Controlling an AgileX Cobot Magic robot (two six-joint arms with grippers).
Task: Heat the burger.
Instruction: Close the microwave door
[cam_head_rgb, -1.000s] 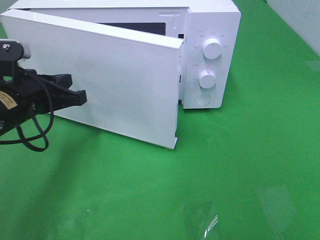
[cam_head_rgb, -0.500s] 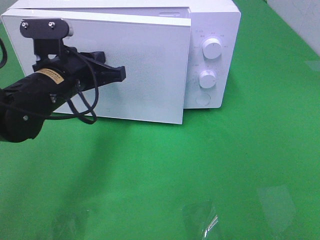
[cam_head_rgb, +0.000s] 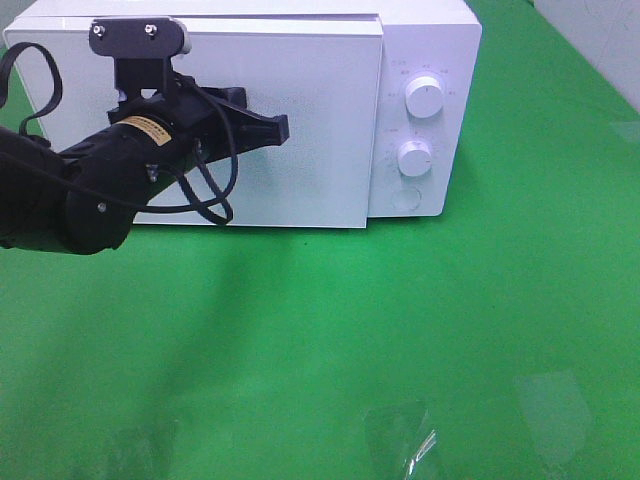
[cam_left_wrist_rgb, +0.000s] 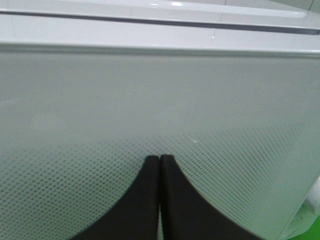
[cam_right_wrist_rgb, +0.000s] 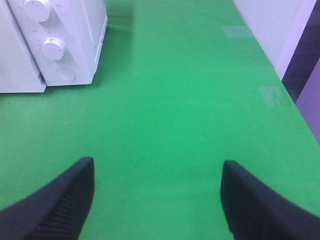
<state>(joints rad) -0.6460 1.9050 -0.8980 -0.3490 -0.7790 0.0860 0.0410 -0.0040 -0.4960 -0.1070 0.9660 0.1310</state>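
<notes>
The burger is hidden; none of the views show it. A white microwave (cam_head_rgb: 425, 40) stands at the back of the green table, and its door (cam_head_rgb: 320, 160) is nearly shut, still slightly ajar. My left gripper (cam_head_rgb: 280, 128) is shut, its black fingertips pressed against the door, seen close up in the left wrist view (cam_left_wrist_rgb: 159, 161). My right gripper (cam_right_wrist_rgb: 157, 175) is open and empty over bare green table to the right of the microwave; it is out of the exterior view.
The microwave panel has two white knobs (cam_head_rgb: 425, 99) (cam_head_rgb: 413, 158) and a round button (cam_head_rgb: 405, 198); they also show in the right wrist view (cam_right_wrist_rgb: 52, 48). The table's right edge (cam_right_wrist_rgb: 280, 82) meets a pale wall.
The microwave door swung from partly open to nearly shut. My left arm moved up and to the right with it, fingertips pushing on the door.
</notes>
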